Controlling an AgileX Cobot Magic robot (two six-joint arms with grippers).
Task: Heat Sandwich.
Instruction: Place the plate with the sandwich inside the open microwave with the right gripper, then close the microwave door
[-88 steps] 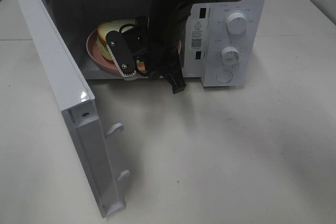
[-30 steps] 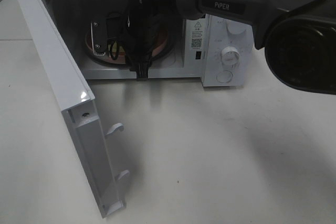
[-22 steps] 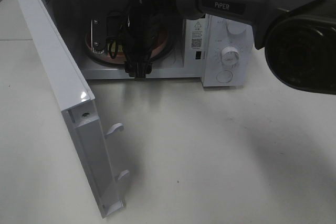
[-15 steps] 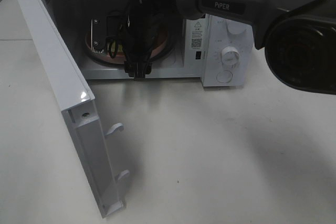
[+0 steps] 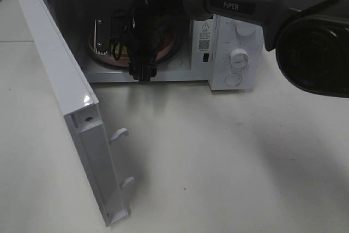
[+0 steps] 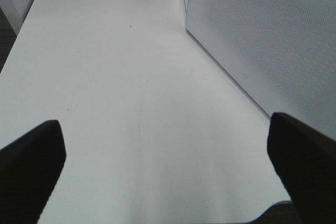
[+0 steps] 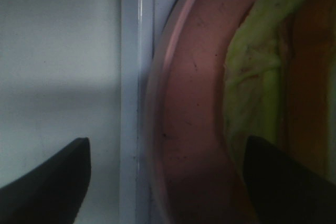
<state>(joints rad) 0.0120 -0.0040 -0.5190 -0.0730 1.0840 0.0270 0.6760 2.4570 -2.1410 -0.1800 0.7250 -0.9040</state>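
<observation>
Sandwich (image 7: 257, 82) sits on the pink plate (image 7: 194, 108) inside the microwave (image 5: 221, 80), so loading looks done. Right hand (image 7: 168, 182) is at the cavity mouth, fingers spread, gripping nothing. Left hand (image 6: 168, 166) is spread over bare desk (image 6: 115, 77). To do: clear the arm, shut the door (image 5: 60, 80), set the dial (image 5: 238, 57).

Black arm (image 5: 256, 4), white "PiPER" lettering, cables

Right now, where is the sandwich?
The sandwich sits on the pink plate inside the open microwave, at the upper left of the exterior high view, where the right arm hides most of it.
</observation>
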